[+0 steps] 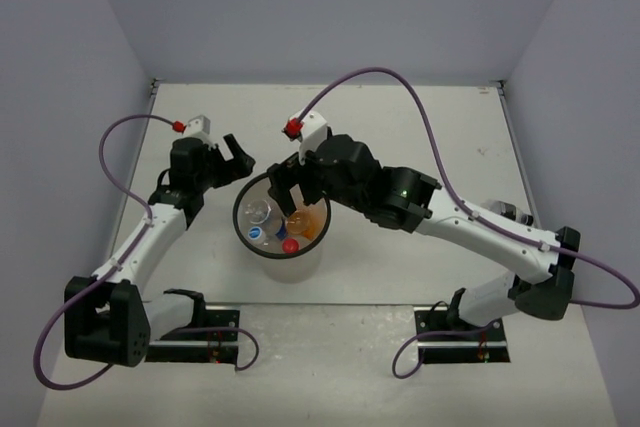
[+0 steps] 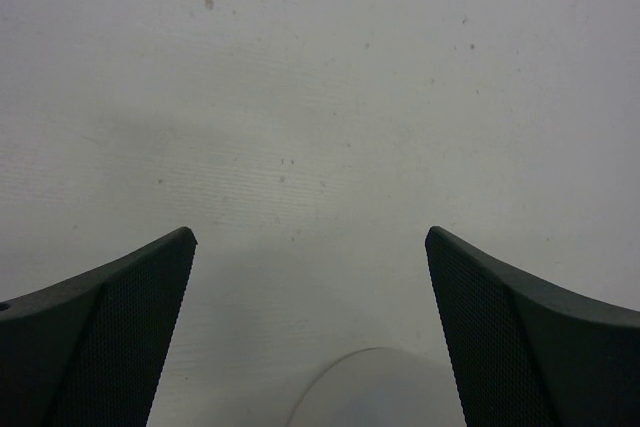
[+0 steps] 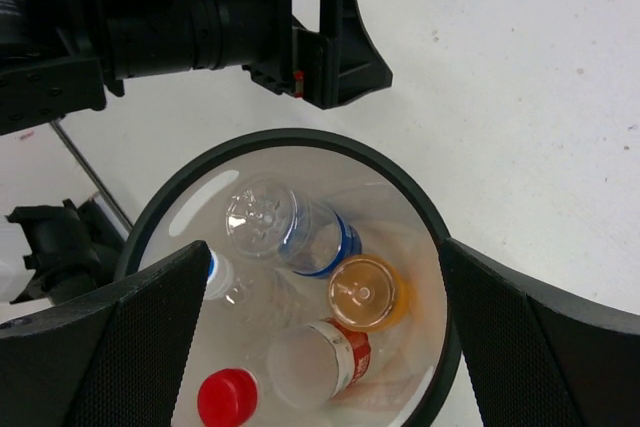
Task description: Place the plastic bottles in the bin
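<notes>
The bin [image 1: 288,269], a translucent white bucket with a black rim [image 3: 300,137], stands between the arms. Several plastic bottles lie in it: a clear one with a blue band [image 3: 290,232], a stubby orange one [image 3: 365,292], one with a red-white label [image 3: 325,357], a red cap [image 3: 227,397], and a blue-capped one [image 3: 222,272] half hidden by a finger. My right gripper [image 3: 325,247] hangs open right above the bin's mouth [image 1: 288,192], with nothing between its fingers. My left gripper [image 1: 232,159] stands open and empty over bare table [image 2: 310,232], just left of the bin.
The left arm's black wrist [image 3: 200,27] is close to the bin's far-left rim. A pale rounded shape [image 2: 375,392] shows low between the left fingers. Grey walls close the table at the back and on both sides.
</notes>
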Controlling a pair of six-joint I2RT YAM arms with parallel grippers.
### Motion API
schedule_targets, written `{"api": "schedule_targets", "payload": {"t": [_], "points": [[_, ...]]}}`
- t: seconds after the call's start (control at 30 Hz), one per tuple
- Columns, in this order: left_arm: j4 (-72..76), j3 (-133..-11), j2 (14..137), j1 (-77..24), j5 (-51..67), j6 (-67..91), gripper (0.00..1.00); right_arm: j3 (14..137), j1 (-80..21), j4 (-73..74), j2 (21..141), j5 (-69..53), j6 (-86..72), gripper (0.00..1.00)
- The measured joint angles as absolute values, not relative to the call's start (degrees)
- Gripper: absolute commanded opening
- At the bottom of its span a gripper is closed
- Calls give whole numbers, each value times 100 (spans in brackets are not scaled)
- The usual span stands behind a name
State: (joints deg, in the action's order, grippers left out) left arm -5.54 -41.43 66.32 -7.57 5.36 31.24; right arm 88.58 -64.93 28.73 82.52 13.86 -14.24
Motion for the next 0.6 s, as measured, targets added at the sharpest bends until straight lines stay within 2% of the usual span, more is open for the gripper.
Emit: {"api": "schedule_targets", "payload": {"t": [0.27, 0.6], "points": [[-440, -4393, 6898, -757, 745, 2918, 100, 8858, -6299, 2872, 7407, 1980, -1451, 99], [-393, -4438, 7003, -757, 898, 2829, 100, 7738, -4236, 2884, 6076, 2278, -2320, 99]]}}
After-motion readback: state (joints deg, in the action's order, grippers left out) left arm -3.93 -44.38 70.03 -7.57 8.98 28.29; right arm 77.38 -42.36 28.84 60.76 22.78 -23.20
